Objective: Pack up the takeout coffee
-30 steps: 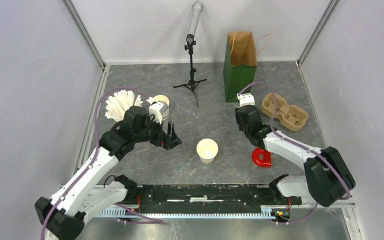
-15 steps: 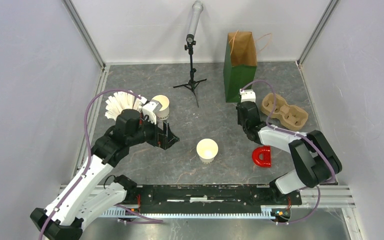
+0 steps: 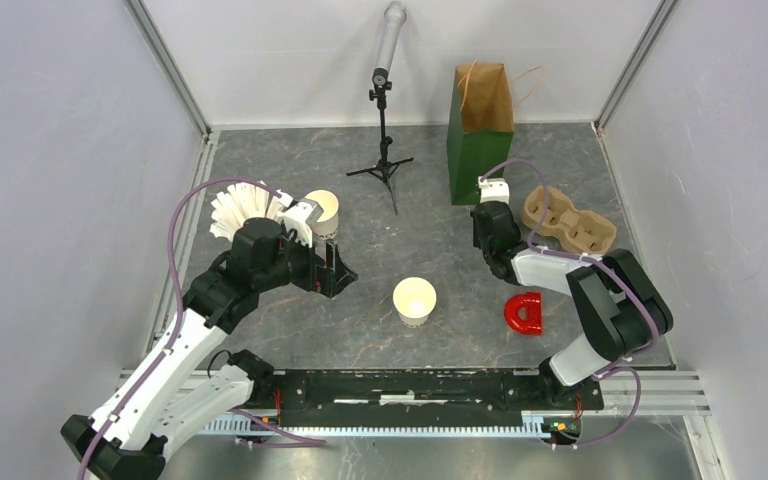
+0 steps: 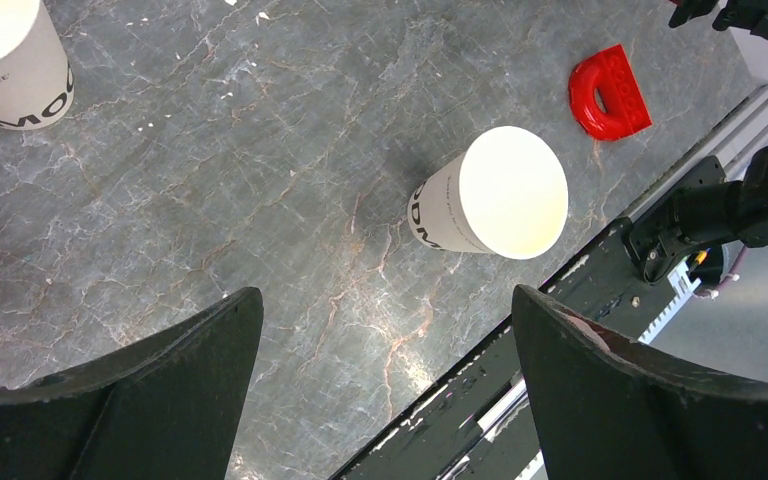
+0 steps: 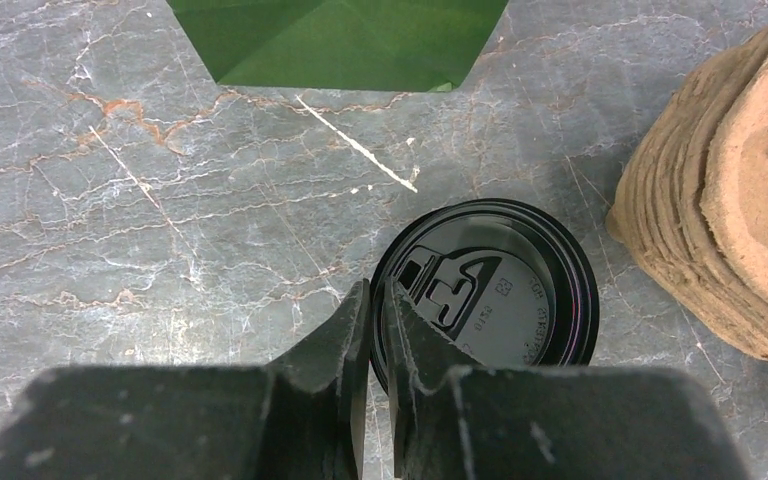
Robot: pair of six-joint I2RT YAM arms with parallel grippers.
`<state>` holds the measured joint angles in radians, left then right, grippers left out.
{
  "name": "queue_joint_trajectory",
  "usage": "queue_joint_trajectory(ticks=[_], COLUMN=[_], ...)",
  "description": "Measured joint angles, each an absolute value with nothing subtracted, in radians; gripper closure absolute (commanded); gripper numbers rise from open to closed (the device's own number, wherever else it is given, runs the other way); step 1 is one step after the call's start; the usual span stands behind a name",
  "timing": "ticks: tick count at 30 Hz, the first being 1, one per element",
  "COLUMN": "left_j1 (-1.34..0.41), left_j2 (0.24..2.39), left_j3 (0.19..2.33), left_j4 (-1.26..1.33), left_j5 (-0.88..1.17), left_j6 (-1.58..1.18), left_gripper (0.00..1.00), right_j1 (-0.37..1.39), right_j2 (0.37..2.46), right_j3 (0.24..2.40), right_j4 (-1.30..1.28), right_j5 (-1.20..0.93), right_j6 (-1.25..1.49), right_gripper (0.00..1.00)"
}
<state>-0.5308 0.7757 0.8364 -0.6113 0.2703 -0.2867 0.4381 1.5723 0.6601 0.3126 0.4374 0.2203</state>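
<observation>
Beside the bag [image 5: 340, 40], the right gripper [image 5: 376, 290] pinches nearly shut on the rim of the lid [image 5: 500, 290]; the left gripper [image 4: 385, 295] hovers wide open, empty, near the cup [image 4: 490, 195].

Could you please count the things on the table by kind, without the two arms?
open paper cups: 2
black plastic lid: 1
green paper bag: 1
cardboard cup carrier: 1
red cup of white sticks: 1
red horseshoe-shaped piece: 1
tripod stand: 1
Total: 8

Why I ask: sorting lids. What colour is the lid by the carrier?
Black lid; right wrist view best.
</observation>
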Motion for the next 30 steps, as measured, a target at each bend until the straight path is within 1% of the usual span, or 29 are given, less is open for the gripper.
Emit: queue_joint_trajectory(ticks=[3,6,10,12,17,20,24,30], left_j1=[-0.531,-0.531,-0.531,-0.531,-0.531,-0.531,-0.531,-0.531], left_j2=[0.777,0.777,0.777,0.777,0.777,0.777,0.777,0.788], left_j3=[0.836,0.836,0.836,0.836,0.836,0.836,0.836,0.836], left_j4=[-0.612,-0.612,-0.612,-0.612,-0.612,-0.612,-0.612,-0.613], left_j5=[0.270,0.269,0.265,0.264,0.264,0.263,0.259,0.253], left_j6=[-0.287,-0.287,-0.287,-0.287,-0.287,-0.287,-0.287,-0.287], left_gripper=[0.00,0.00,0.00,0.00,0.00,0.00,0.00,0.00], right_j1=[0.437,0.436,0.434,0.432,0.429,0.429,0.429,0.429], right_j2=[1.572,1.576,1.590,1.594,1.602,1.602,1.591,1.522], right_j3=[0.660,0.660,0.660,0.660,0.660,0.660,0.660,0.658], right_j4=[0.320,0.321,0.320,0.320,0.320,0.321,0.313,0.277], right_j5=[0.437,0.436,0.434,0.434,0.434,0.429,0.420,0.391], right_j6=[0.220,0.220,0.220,0.220,0.223,0.223,0.223,0.232], right_gripper=[0.83,0.78,0.77,0.80,0.95,1.00,0.99,0.94])
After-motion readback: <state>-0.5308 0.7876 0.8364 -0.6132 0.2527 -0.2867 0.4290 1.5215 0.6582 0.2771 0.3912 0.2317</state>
